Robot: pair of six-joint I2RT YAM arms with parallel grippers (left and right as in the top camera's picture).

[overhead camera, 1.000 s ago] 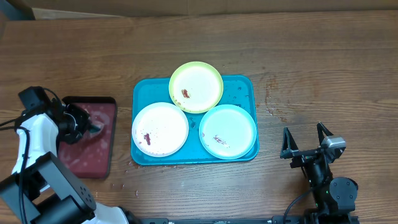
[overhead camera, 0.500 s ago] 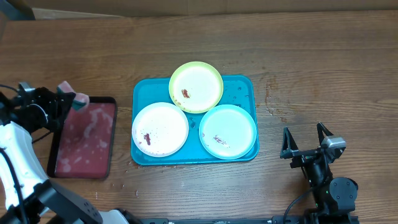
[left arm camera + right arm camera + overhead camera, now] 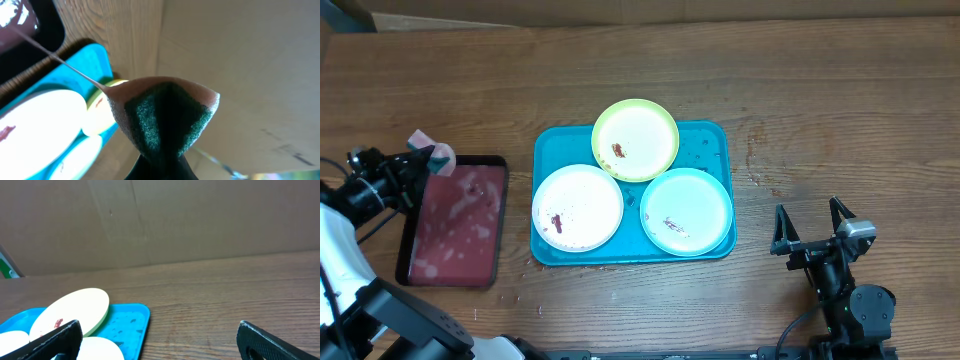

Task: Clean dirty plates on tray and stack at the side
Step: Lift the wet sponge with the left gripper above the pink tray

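— What does the overhead view give you that your wrist cameras don't?

— The whole layout. Your blue tray [image 3: 548, 146] sits mid-table [image 3: 820, 90] with all three plates on it. The yellow-green plate [image 3: 636, 139] is at the far edge and overhangs the rim. The white plate [image 3: 577, 206] is near left and the mint plate [image 3: 686, 211] near right. Each carries reddish smears. The dark red tray [image 3: 455, 225] lies just left of the blue one.

— And the left wrist camera?

— It shows the sponge [image 3: 165, 115] close up. It is pink with a green scouring face, folded into a cup and pinched at its lower end. A thin strand [image 3: 55, 57] runs from its edge toward the upper left corner (the overhead view is too small to show that). The fingers themselves barely show there.

— So what is the left tool doing?

— Your left gripper [image 3: 418, 160] is clamped on the sponge [image 3: 430, 150] over the far left corner of the dark red tray, apart from the blue tray.

— And the right?

— Your right gripper [image 3: 808, 212] stands at the near right of the table with its fingers spread wide. It holds nothing and touches nothing, and it is well apart from the plates. Its own camera catches only the yellow-green plate [image 3: 75, 310], parts of the other two and a tray corner [image 3: 131, 321], low on the left.
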